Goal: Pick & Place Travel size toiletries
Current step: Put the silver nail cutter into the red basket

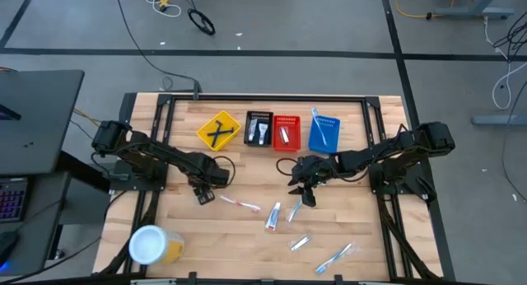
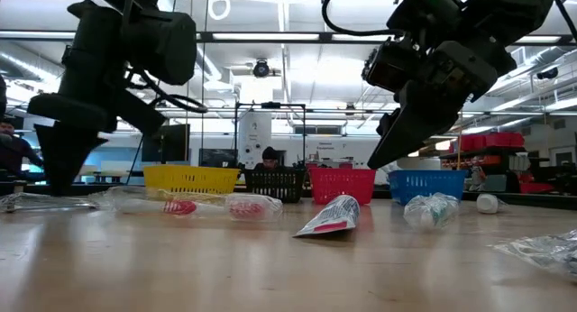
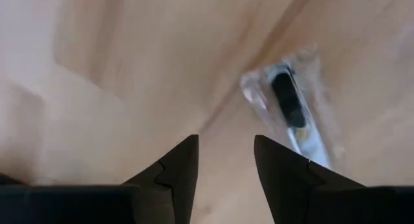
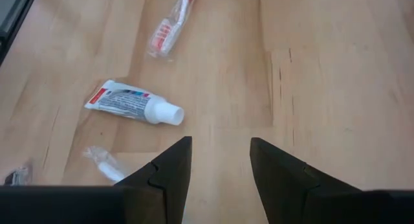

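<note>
table (image 1: 214, 235) pale wood, plank-striped | baskets: yellow (image 1: 219, 131), black (image 1: 258, 128), red (image 1: 286, 131), blue (image 1: 324, 132) | tube (image 4: 134, 103) ahead of right gripper (image 4: 220, 160) white, red-blue marks | jar (image 1: 153, 245) yellow, white lid | both grippers black

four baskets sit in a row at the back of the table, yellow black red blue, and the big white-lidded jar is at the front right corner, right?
Not quite. The row of baskets is as you say, yellow, black, red, blue. But the white-lidded jar stands at the front left corner of the table, on the left arm's side, not the right. The high view shows it.
</note>
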